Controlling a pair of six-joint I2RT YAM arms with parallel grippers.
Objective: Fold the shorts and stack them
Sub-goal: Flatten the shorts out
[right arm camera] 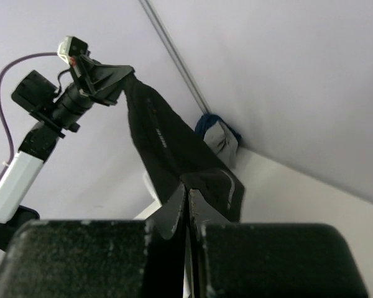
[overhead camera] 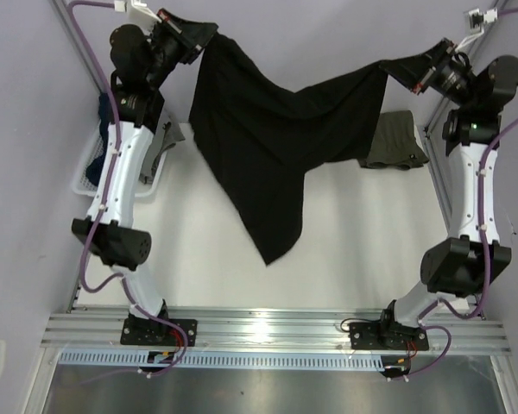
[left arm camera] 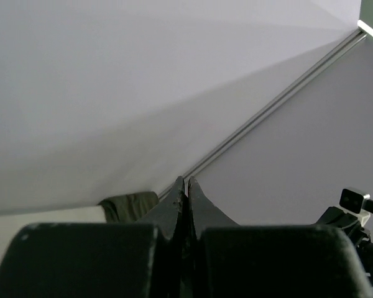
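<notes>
The black shorts (overhead camera: 259,138) hang spread in the air between both arms, one long end drooping toward the table's middle. At the back left my left gripper (overhead camera: 198,39) is shut on one upper corner; my right gripper (overhead camera: 412,71), at the back right, is shut on the other. In the right wrist view the shut fingertips (right arm camera: 188,190) pinch black cloth (right arm camera: 168,149), which runs up to the left gripper (right arm camera: 120,79). In the left wrist view the gripper (left arm camera: 186,181) is pressed shut and the cloth is hidden below. The olive-green shorts (overhead camera: 397,138) (left arm camera: 130,205) lie folded at the back right.
A white basket (overhead camera: 85,179) holding blue and grey clothes (right arm camera: 221,136) stands at the table's left edge beside the left arm. Purple walls close in the back and sides. A metal rail (overhead camera: 268,328) with the arm bases runs along the near edge.
</notes>
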